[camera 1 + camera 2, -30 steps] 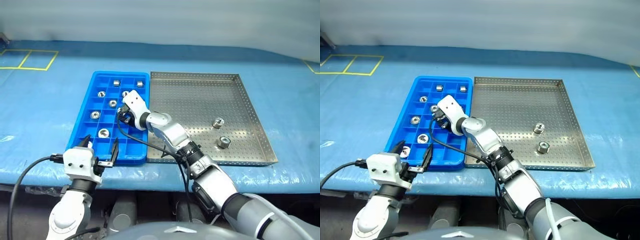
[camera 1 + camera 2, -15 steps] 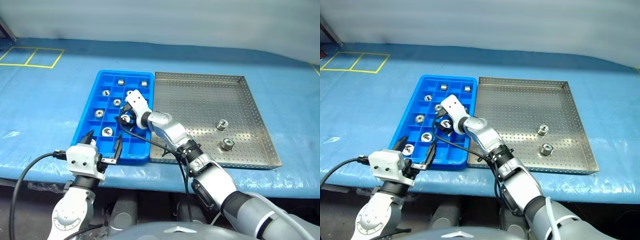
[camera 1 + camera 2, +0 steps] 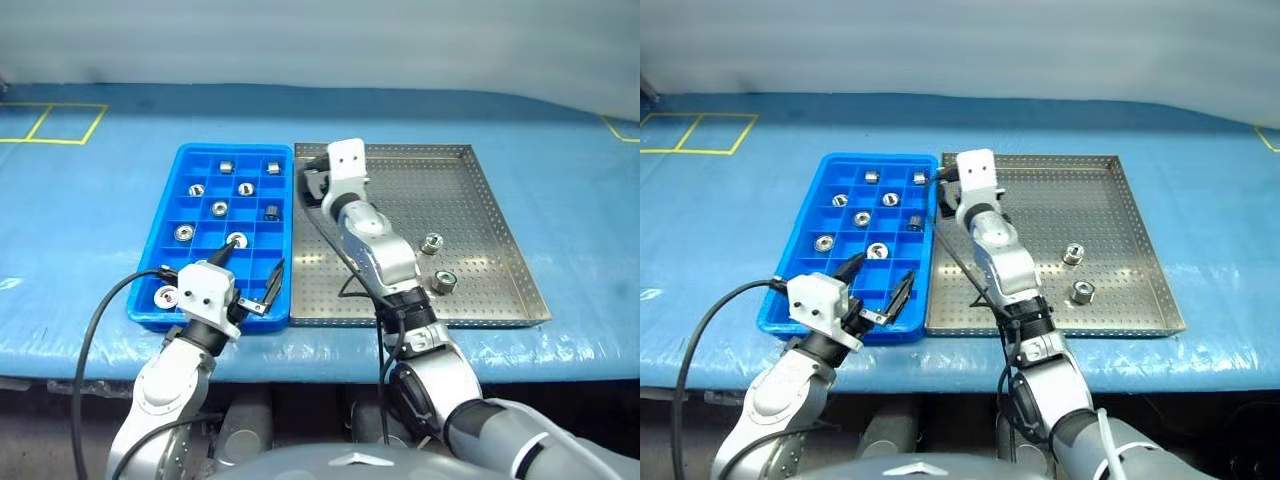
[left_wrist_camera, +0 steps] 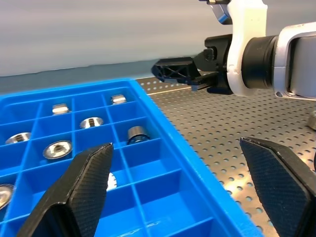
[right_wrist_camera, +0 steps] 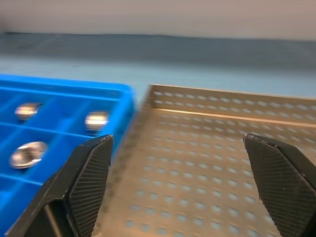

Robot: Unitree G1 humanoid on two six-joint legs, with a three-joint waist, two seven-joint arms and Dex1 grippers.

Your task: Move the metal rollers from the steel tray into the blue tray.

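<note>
Blue tabletop, right gripper (image 3: 318,182) fingers wide and empty above steel tray (image 3: 480,190), two metal rollers (image 3: 432,243) close together

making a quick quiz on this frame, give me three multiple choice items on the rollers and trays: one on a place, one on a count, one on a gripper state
1. Where does the blue tray lie relative to the steel tray?
A. on the robot's left, beside it
B. on the robot's right
C. stacked on top of it

2. How many metal rollers lie in the steel tray?
A. none
B. two
C. five

3. How does the right gripper stand?
A. shut on a roller
B. open, holding nothing
C. shut and empty

Answers:
1. A: in the eye views the trays sit side by side, blue one on the left.
2. B: one roller and a second roller lie near the steel tray's right side.
3. B: the right wrist view shows its fingers spread wide over the steel tray with nothing between them.
</note>
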